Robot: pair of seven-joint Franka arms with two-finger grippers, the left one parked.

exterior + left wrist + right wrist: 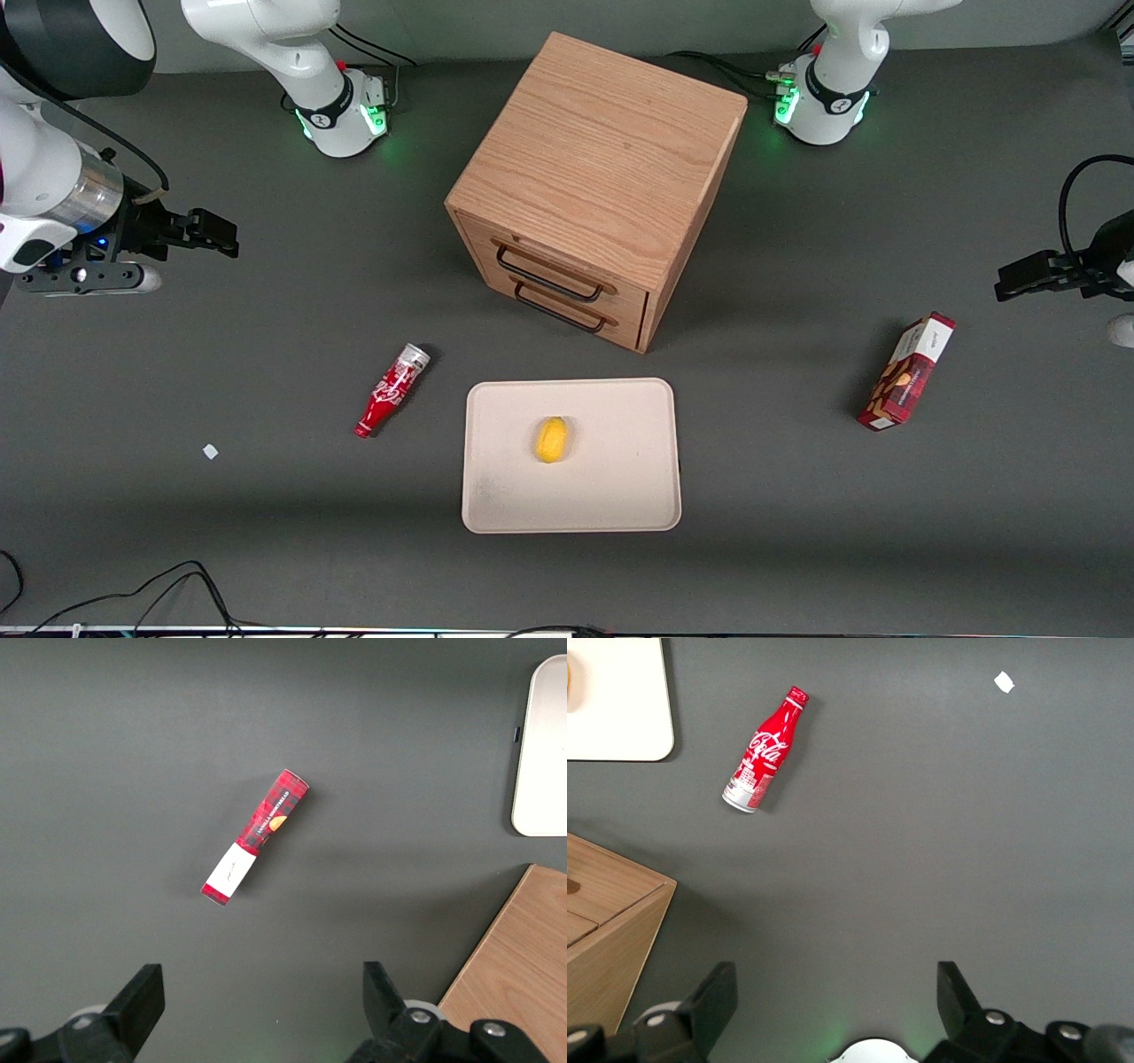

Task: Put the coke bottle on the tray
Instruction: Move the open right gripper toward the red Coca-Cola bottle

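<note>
The coke bottle [392, 390] lies on its side on the grey table, close beside the tray, on the side toward the working arm's end; its silver base points toward the cabinet and its red cap toward the front camera. It also shows in the right wrist view [765, 750]. The cream-beige tray [620, 496] lies flat in front of the drawers, with a yellow lemon [551, 439] on it. My gripper [217, 235] is open and empty, high above the table at the working arm's end, well apart from the bottle. Its jaws show spread wide in the right wrist view [837, 1001].
A wooden drawer cabinet [602, 168] with two black handles stands mid-table, farther from the front camera than the tray. A red snack box [905, 372] lies toward the parked arm's end. A small white scrap [210, 452] lies near the bottle. Cables [159, 589] run along the front edge.
</note>
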